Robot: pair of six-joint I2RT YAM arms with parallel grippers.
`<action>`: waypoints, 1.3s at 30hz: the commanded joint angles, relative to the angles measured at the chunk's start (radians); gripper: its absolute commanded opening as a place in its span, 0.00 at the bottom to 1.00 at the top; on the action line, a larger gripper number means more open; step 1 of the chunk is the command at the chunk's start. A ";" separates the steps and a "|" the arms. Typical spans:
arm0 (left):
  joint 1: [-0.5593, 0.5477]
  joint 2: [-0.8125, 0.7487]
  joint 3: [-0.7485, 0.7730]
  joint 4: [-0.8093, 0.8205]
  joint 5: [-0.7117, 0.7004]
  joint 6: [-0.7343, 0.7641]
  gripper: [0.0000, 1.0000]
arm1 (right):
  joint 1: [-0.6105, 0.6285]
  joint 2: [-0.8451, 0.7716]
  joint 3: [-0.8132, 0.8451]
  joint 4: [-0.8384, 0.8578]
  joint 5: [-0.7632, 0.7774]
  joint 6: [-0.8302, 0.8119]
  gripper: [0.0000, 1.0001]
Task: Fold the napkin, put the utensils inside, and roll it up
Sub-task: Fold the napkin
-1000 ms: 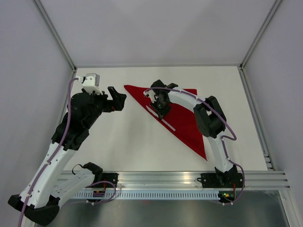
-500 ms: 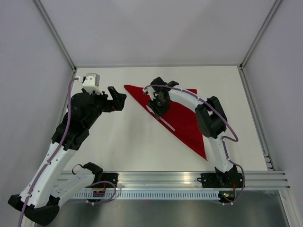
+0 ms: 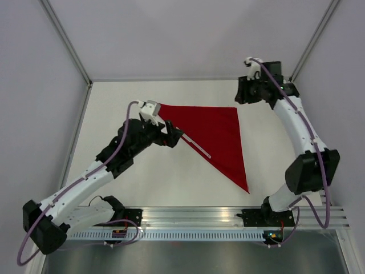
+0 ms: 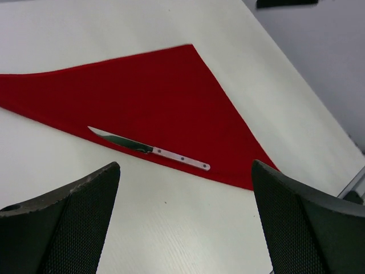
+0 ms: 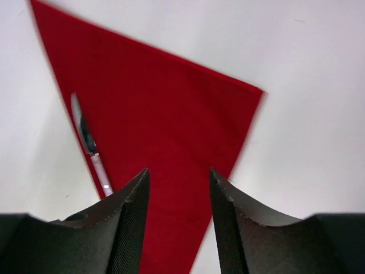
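Note:
The red napkin (image 3: 219, 134) lies flat on the white table, folded into a triangle. It also fills the left wrist view (image 4: 148, 97) and the right wrist view (image 5: 159, 114). The one utensil, a slim silver knife (image 3: 198, 148), rests along the napkin's long diagonal edge, seen as the knife (image 4: 148, 149) and knife (image 5: 91, 148). My left gripper (image 3: 174, 137) hovers by the napkin's left corner, open and empty (image 4: 185, 165). My right gripper (image 3: 241, 93) is raised beyond the napkin's back right corner, open with nothing between its fingers (image 5: 178, 171).
An aluminium rail (image 3: 199, 216) runs along the near edge where the arm bases sit. Grey walls and frame posts (image 3: 68, 43) close in the table on three sides. The table's right edge (image 4: 319, 114) shows in the left wrist view.
My right gripper opened, left the knife on the napkin and pulled up to the back right. My left arm swung right and down to the napkin's left corner.

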 commanded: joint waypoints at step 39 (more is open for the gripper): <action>-0.921 1.108 0.271 0.661 -0.417 0.745 0.81 | -0.319 -0.325 -0.340 0.187 -0.048 0.084 0.46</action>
